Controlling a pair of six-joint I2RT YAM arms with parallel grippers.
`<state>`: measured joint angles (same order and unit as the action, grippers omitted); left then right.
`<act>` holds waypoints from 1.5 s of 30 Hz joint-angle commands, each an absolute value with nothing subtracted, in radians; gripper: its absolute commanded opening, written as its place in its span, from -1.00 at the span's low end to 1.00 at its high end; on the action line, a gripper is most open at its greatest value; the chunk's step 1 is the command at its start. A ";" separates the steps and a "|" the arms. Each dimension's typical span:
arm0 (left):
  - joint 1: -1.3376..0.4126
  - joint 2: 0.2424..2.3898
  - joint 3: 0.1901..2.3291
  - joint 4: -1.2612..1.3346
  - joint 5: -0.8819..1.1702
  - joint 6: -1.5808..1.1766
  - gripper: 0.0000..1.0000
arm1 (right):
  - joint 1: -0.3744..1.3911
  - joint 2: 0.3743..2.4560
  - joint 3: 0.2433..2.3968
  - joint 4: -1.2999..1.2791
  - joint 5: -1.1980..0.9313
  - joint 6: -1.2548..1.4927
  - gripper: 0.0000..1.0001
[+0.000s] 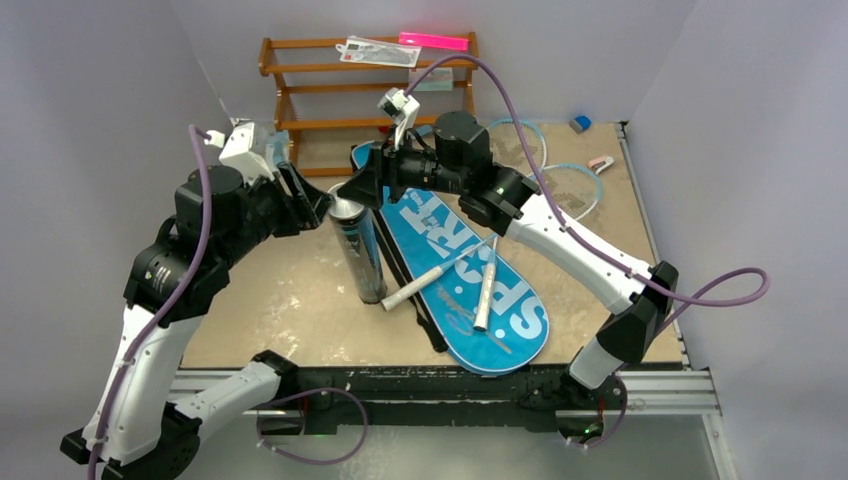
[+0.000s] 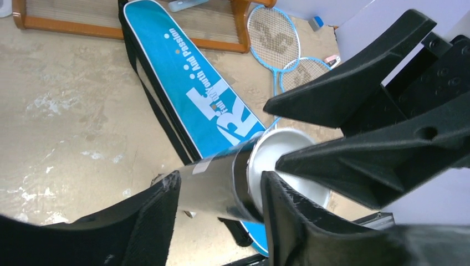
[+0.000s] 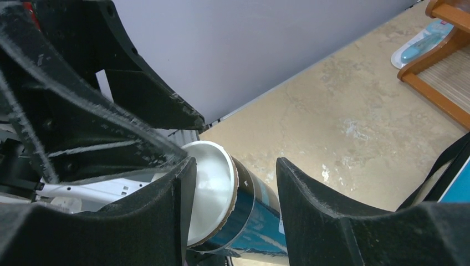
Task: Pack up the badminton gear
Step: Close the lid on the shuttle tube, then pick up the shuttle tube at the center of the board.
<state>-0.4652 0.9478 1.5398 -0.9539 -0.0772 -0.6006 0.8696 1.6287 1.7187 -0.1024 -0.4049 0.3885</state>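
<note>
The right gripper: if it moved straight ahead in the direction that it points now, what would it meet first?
Most likely the white-capped top of the black tube, which sits just ahead between the fingers of the right gripper. Right behind it is the left gripper, reaching from the other side. Depth is hard to judge.

Two rackets (image 1: pixel 560 180), one black tube (image 1: pixel 358 250), one blue bag (image 1: pixel 470 290), one wooden rack (image 1: pixel 330 90).

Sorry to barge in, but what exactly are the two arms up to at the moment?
Both arms meet at the upper end of the black tube, which stands tilted beside the blue bag. The left gripper and right gripper each straddle its white-capped end. Two rackets lie across the bag, unpacked.
</note>
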 commanded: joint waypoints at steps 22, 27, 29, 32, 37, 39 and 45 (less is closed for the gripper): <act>-0.463 0.513 0.832 -0.416 0.206 -0.156 0.69 | 0.844 1.768 2.033 -0.433 -0.338 0.316 0.31; -0.463 0.575 0.720 -0.181 0.229 -0.185 0.72 | 0.830 1.752 2.017 -0.416 -0.342 0.319 0.31; -0.463 0.606 0.682 -0.090 0.230 -0.212 0.73 | 0.821 1.746 2.012 -0.409 -0.345 0.321 0.30; -0.463 0.632 0.640 0.033 0.215 -0.207 0.75 | 0.804 1.743 2.015 -0.402 -0.357 0.328 0.30; -0.463 0.673 0.602 0.117 0.116 -0.122 0.40 | 0.754 1.725 2.064 -0.415 -0.328 0.323 0.33; -0.463 0.702 0.631 0.085 0.056 -0.106 -0.12 | 0.731 1.701 2.079 -0.439 -0.265 0.308 0.37; -0.406 0.876 0.866 -0.219 -0.141 -0.156 -0.64 | 0.665 1.527 1.908 -0.410 -0.044 0.265 0.51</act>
